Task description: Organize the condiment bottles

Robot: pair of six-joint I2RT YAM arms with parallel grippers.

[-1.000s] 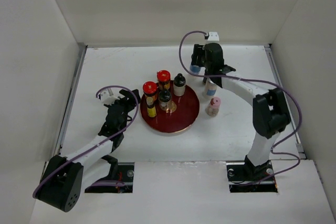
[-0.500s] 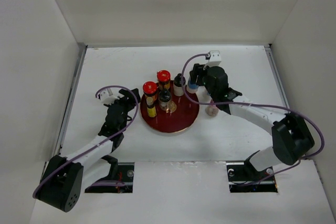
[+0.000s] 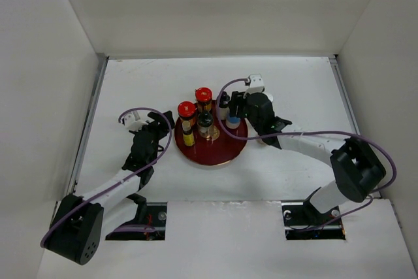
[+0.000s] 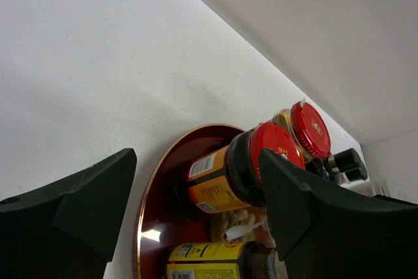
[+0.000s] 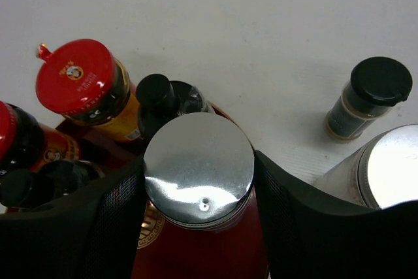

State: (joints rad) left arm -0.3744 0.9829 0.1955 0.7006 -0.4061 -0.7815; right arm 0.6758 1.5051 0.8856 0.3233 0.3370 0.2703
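Note:
My right gripper (image 5: 199, 184) is shut on a silver-capped white bottle with a blue band (image 3: 232, 122), its cap (image 5: 196, 151) filling the gap between the fingers. It hangs over the right side of the dark red plate (image 3: 222, 155); I cannot tell if it touches. On the plate stand two red-capped jars (image 3: 187, 110) (image 3: 204, 95), a dark black-capped bottle (image 3: 205, 122), a yellow-labelled one (image 3: 188, 138) and a black-capped bottle (image 3: 224, 103). My left gripper (image 3: 159, 129) is open just left of the plate, holding nothing.
In the right wrist view a second silver-capped white bottle (image 5: 386, 169) and a small black-capped jar (image 5: 369, 96) stand on the white table off the plate, to the right of the held bottle. White walls (image 3: 78, 50) enclose the table on three sides.
My right arm has swung in from the back right with the blue-banded bottle and now holds it over the plate. The left arm has not moved.

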